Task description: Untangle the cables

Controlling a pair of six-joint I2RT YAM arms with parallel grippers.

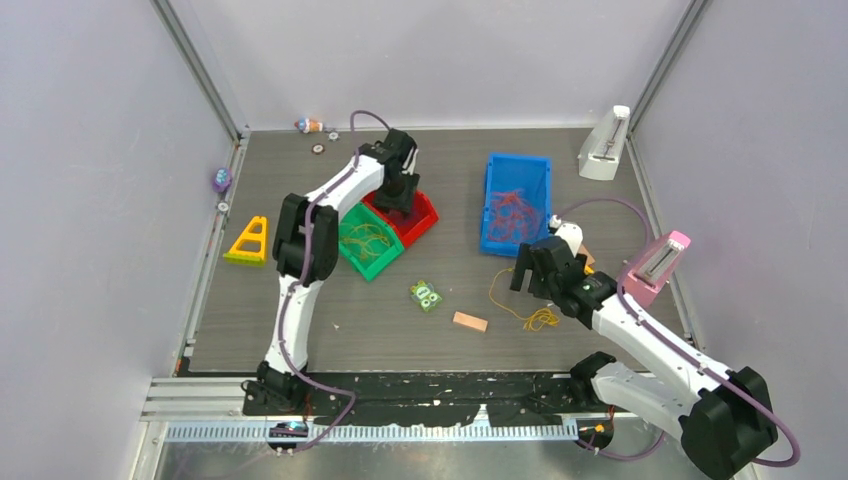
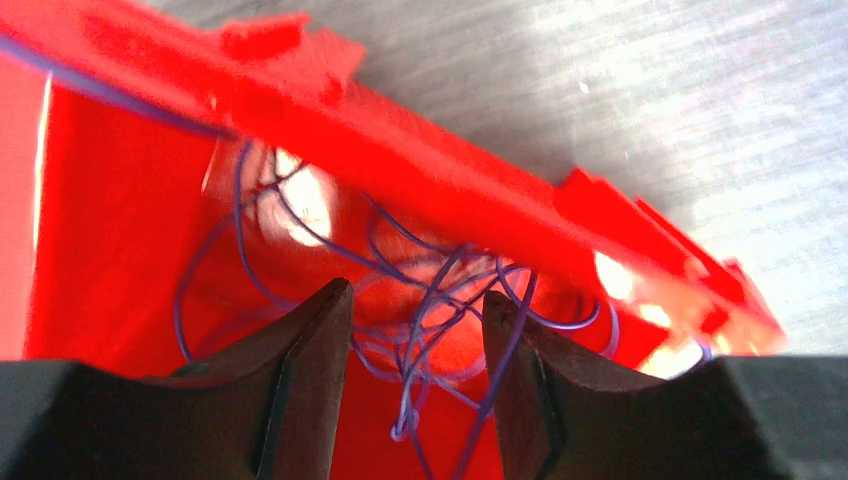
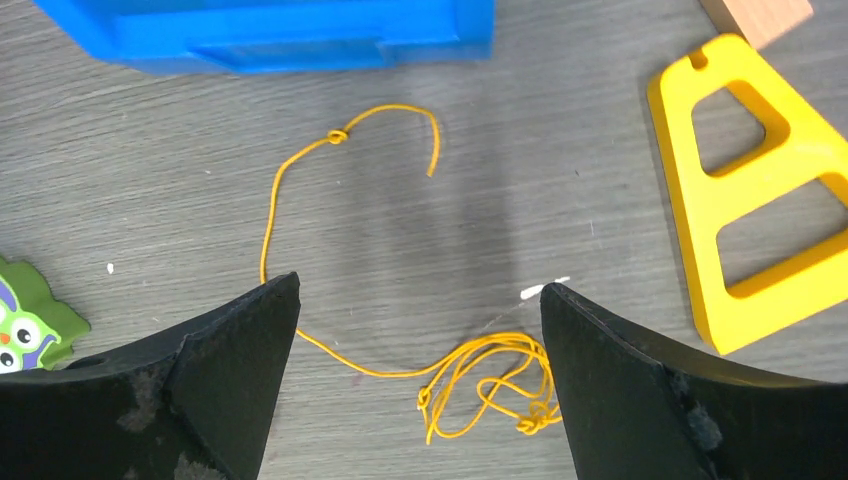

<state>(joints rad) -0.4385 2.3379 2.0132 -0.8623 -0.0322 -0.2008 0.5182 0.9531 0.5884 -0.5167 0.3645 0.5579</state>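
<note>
My left gripper (image 1: 402, 193) (image 2: 415, 312) is open, lowered into the red bin (image 1: 425, 212) (image 2: 120, 220). Thin dark purple cables (image 2: 430, 300) loop loosely between its fingers. My right gripper (image 1: 533, 272) (image 3: 420, 300) is open and hovers over a yellow cable (image 1: 527, 312) (image 3: 480, 372) lying on the table, with its knotted bundle near the right finger and a long tail curving toward the blue bin. The blue bin (image 1: 494, 170) (image 3: 300, 30) holds a tangle of orange-red cables (image 1: 513, 212). The green bin (image 1: 350, 255) holds yellow cables (image 1: 368, 240).
An owl toy (image 1: 427, 295) (image 3: 25, 325) and a wooden block (image 1: 469, 321) lie at mid table. A yellow triangular frame (image 1: 249, 241) is at the left, and another (image 3: 740, 200) lies beside my right gripper. A white stand (image 1: 605, 145) and a pink-topped stand (image 1: 655, 265) are at the right.
</note>
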